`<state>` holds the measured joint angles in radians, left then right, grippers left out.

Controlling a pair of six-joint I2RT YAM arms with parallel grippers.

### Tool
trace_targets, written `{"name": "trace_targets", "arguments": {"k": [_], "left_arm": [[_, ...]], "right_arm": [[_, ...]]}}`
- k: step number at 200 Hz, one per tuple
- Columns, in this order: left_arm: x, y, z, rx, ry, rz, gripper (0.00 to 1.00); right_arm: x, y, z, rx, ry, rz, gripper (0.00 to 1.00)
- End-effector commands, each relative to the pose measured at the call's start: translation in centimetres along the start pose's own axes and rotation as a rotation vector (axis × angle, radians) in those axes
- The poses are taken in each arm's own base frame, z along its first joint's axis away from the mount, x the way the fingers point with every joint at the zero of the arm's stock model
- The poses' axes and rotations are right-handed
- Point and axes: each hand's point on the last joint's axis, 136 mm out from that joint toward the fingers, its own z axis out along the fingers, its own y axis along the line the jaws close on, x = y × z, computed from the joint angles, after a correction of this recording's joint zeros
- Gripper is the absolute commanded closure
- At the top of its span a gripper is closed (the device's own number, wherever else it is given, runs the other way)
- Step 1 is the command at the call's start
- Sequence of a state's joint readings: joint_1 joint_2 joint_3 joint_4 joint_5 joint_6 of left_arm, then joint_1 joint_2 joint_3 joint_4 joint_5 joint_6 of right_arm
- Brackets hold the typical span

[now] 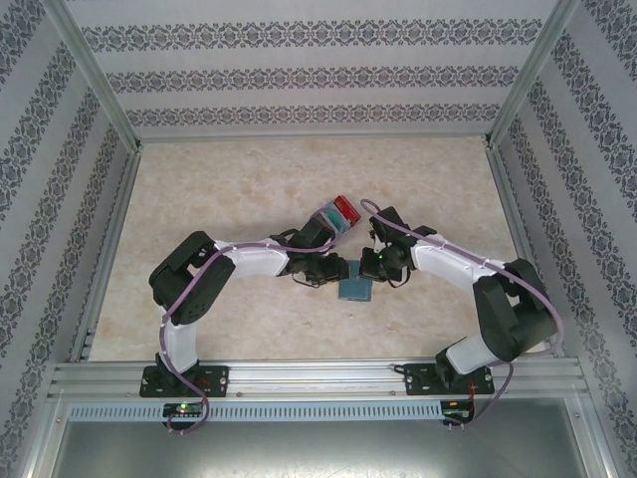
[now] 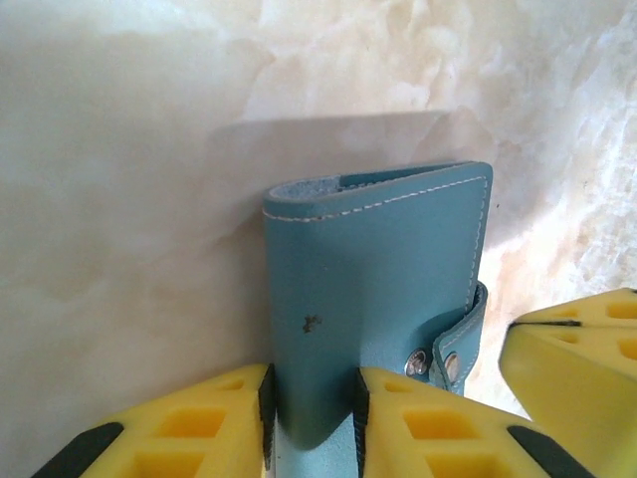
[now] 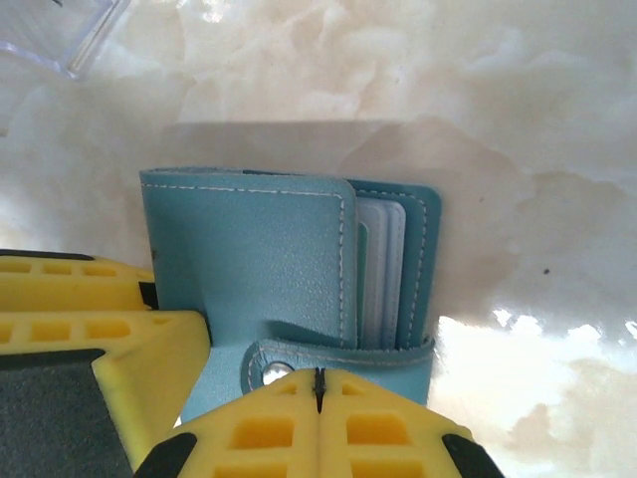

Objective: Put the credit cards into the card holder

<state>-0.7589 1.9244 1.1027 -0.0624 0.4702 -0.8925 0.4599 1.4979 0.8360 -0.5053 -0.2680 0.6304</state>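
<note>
1. Marble-pattern worktop point(image 1: 239, 189), beige and cream, glossy. Glare patches show in both wrist views.
2. Walls point(image 1: 299, 60) on the left, far and right sides are white with grey ornamental bands. Aluminium posts stand at the corners. An aluminium rail point(image 1: 318, 376) along the near edge carries both arm bases.
3. Card holder point(image 1: 355, 290): teal-blue leather, mid-worktop, a little near of centre, between the two tools. Cannot tell whether it is lifted or resting.
4. Clear plastic box point(image 1: 335, 215) sits just far of the card holder, beside the left arm's wrist. A red card point(image 1: 345, 208) is in it. The rest of its contents are too small to read.
5. Left tool point(image 2: 314, 403): grasping the card holder, with a pad pressed on each side of the folded cover.
6. Right tool point(image 3: 318, 383): clenched, fingertips meeting with no gap, right against the strap point(image 3: 343, 360). Cannot tell whether the strap is pinched.
7. Top view gives the layout: both arms bent inward with elbows out, wrists converging on the card holder.
8. Left wrist view gives the outer cover: white stitching, a small dark mark, and the strap with two snap studs at the right. The right tool's yellow finger is just beyond it.
9. Right wrist view gives the open edge: pale clear sleeves point(image 3: 383, 269) between the covers and the strap wrapped across. The left tool's yellow finger is at the left, and a corner of the clear plastic box is at far left.
</note>
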Motion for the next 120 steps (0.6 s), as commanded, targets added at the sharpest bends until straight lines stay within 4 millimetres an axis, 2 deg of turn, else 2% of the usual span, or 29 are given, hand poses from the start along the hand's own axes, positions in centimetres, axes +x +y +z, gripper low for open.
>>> {"name": "trace_targets", "arguments": {"k": [1,48,120], "left_arm": [[0.7,-0.8,0.0,0.014,0.027,0.044,0.69],[1.1,-0.5,0.4,0.003,0.06,0.051,0.71],[1.4,-0.1,1.0,-0.008,0.084,0.047,0.71]], "right_arm": [[1.1,-1.2,0.2,0.028,0.02,0.032,0.98],[0.8,-0.5,1.3,0.006,0.03,0.034,0.98],[0.4,0.5,1.7,-0.022,0.041,0.02,0.99]]}}
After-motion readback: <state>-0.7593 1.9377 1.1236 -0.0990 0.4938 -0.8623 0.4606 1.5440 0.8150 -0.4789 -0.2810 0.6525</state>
